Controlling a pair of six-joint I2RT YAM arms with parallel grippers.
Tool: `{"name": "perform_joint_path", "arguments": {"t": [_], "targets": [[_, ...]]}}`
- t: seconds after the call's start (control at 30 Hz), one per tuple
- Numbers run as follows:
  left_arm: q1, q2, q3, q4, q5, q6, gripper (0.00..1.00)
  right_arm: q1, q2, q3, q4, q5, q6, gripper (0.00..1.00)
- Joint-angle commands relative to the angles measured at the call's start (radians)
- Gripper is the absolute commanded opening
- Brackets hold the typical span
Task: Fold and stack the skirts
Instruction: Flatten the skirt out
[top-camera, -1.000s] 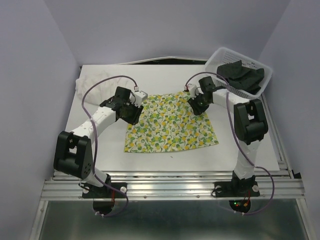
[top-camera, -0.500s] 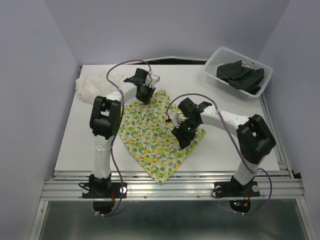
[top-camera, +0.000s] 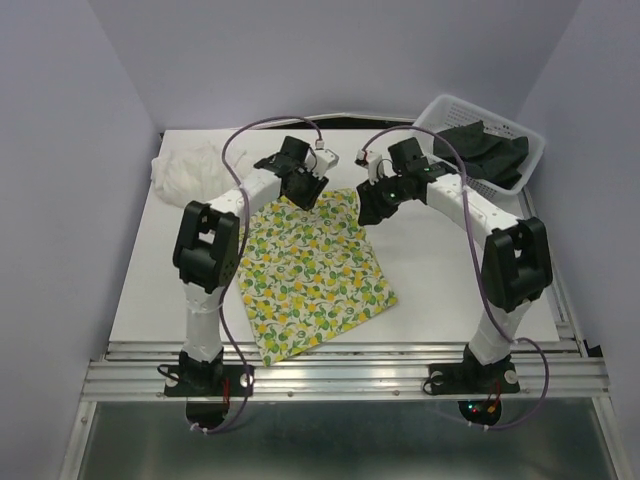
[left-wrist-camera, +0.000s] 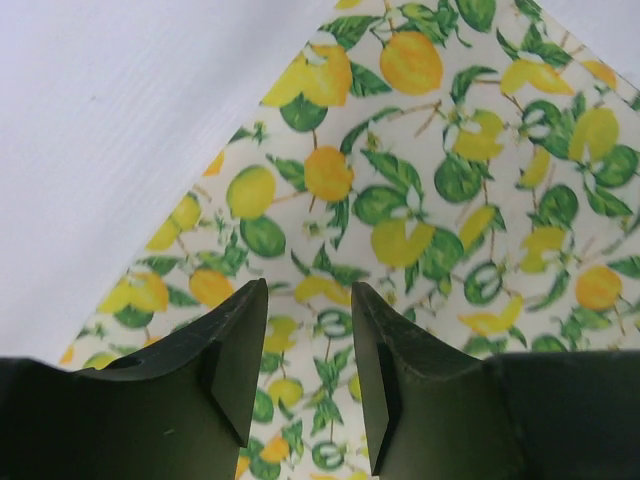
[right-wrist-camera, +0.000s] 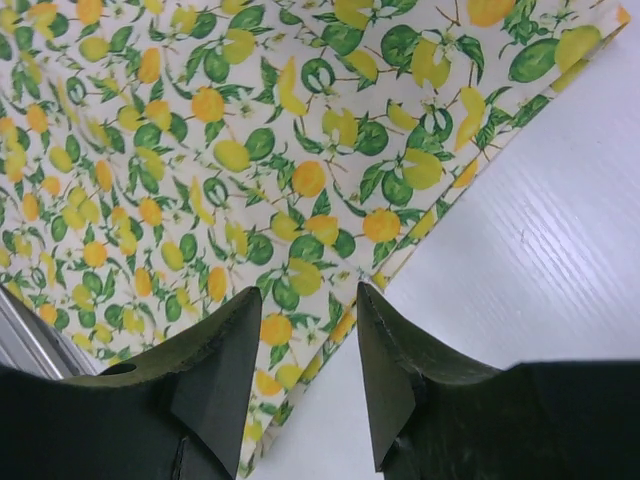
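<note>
Right arm's swung back since half a sec ago: it was over the middle of the lemon skirt, and now your right pincer is up at the skirt's far right corner. The skirt's turned a bit too, and its near corner now sits further left by the near edge of the bench. Left pincer nudged a little right and is at the far left corner.

Current state, fwiw:
- Lemon skirt lies flat on the bench, one long corner pointing near-left, far edge between your two pincers.
- Left wrist cam: left pincer has its jaws a narrow gap apart and nothing pinched afaict. Lemon print shows flat between and past the fingers, with bare bench to the upper left.
- Right wrist cam: right pincer also stands parted and narrow-ish, holding nothing. The skirt edge runs right through the gap, w/ bench on the right side.
- White skirt is bunched up at the far left of the bench, well apart from the lemon one.
- Black skirt is heaped in the mesh basket at the far right corner.
</note>
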Motion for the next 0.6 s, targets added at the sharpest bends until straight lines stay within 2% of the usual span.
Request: {"name": "perform_joint_path", "arguments": {"t": [0.0, 0.13, 0.37, 0.57], "targets": [[0.019, -0.243, -0.106, 0.052, 0.003, -0.005, 0.51, 0.013, 0.103, 0.051, 0.114, -0.037, 0.065, 0.49], [0.024, -0.317, -0.195, 0.012, 0.077, 0.011, 0.51, 0.013, 0.140, 0.033, 0.115, -0.082, 0.067, 0.49], [0.025, -0.363, -0.380, -0.026, 0.181, 0.105, 0.51, 0.013, 0.100, -0.172, 0.117, -0.016, -0.012, 0.49], [-0.025, -0.319, -0.471, -0.019, 0.164, 0.157, 0.49, 0.013, 0.104, -0.228, 0.033, 0.067, -0.087, 0.51]]}}
